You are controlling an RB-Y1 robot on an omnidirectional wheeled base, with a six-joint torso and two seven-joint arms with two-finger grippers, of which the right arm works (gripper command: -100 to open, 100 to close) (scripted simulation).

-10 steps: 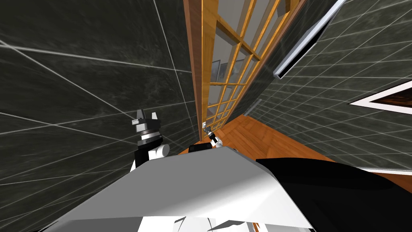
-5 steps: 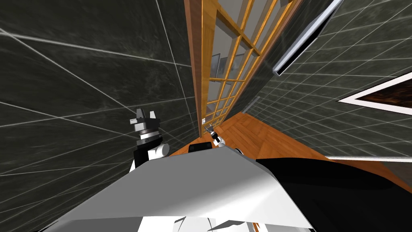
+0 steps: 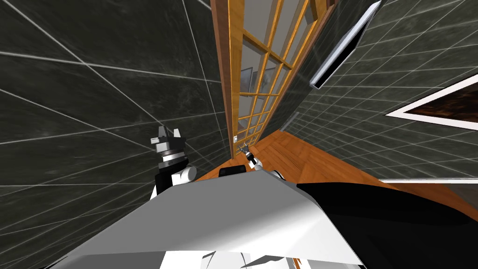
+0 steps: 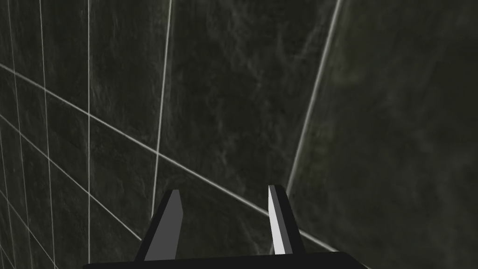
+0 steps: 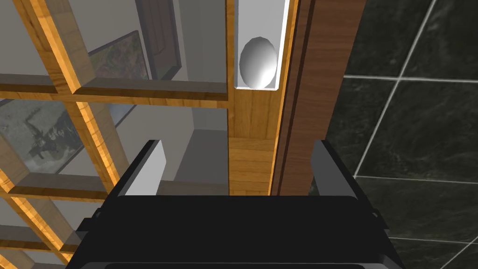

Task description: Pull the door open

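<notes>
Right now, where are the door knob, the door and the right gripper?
Door knob (image 5: 257, 63): right wrist view, middle of its rounded face.
Door (image 5: 251, 154): right wrist view, wooden upright bearing the knob.
Right gripper (image 5: 238, 142): right wrist view, midway between its fingers.

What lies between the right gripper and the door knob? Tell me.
Nothing in the way: the right wrist view shows bare wooden door stile between the right gripper, fingers open, and the grey knob.

My head view is dim across the dark tiled walls (image 3: 93, 84), lines splaying at the corners; the wooden door (image 3: 261, 70) glows brighter, its knob (image 5: 257, 63) softly shaded.
</notes>
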